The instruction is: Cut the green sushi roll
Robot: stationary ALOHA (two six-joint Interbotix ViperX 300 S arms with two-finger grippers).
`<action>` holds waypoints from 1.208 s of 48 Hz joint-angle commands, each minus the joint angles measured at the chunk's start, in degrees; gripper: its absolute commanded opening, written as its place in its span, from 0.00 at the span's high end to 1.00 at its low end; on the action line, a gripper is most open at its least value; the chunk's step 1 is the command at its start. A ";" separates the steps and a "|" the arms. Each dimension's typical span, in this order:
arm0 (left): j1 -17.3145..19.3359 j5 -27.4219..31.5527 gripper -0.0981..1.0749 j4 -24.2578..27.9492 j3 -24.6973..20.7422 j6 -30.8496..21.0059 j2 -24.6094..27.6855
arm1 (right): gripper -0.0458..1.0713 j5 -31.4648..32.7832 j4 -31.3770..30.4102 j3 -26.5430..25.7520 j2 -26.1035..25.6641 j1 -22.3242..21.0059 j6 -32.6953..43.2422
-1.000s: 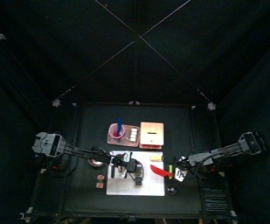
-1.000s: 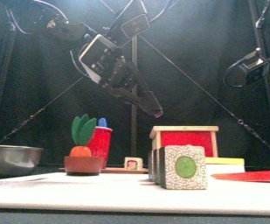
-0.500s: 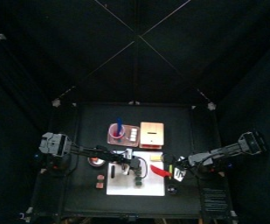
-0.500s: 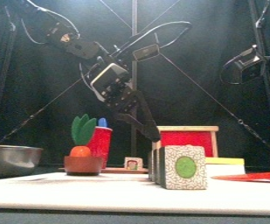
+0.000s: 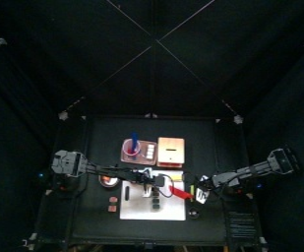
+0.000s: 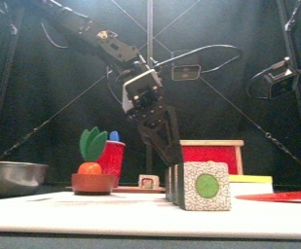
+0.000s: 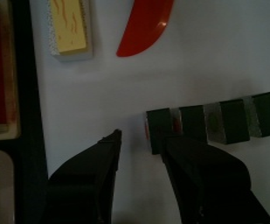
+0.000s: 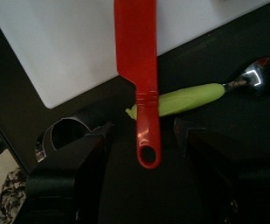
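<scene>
The green sushi roll (image 7: 213,122) is a row of four squarish dark green pieces with pale cut faces, lying on the white board (image 7: 183,70). In the front view the green sushi roll (image 6: 207,186) stands near the front edge. My left gripper (image 7: 143,140) is open just above the roll's end, one jaw's tip over its last segment; from the front, the left gripper (image 6: 166,146) hangs low behind the roll. A red knife (image 8: 137,79) lies half on the board. My right gripper (image 8: 143,131) is open, a jaw on each side of the knife's handle.
A red box in a wooden frame (image 6: 207,154), a potted carrot toy (image 6: 92,167) and a metal bowl (image 6: 10,177) stand behind the roll. A yellow block (image 7: 69,26) lies on the board. A metal spoon with a yellow-green handle lies near the knife.
My left arm has swung to the right and come down over the roll, jaws staying open. The right arm has not moved.
</scene>
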 commanded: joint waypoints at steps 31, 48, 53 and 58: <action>-1.32 -29.44 0.27 0.35 22.24 -0.26 -21.80 | 0.15 -6.24 -2.55 -3.25 -1.67 -0.09 -0.18; -5.36 -37.00 0.27 -4.04 33.22 -0.09 -29.53 | 0.15 -20.74 -8.88 -5.01 -1.76 -0.35 -0.18; -5.36 -37.09 0.27 -3.96 33.57 0.00 -29.53 | 0.15 -21.71 -8.96 -4.48 -1.76 -0.35 -0.18; -5.27 -37.09 0.27 -3.78 33.66 0.09 -29.18 | 0.15 -21.71 -8.88 -3.96 -1.85 -0.62 -0.09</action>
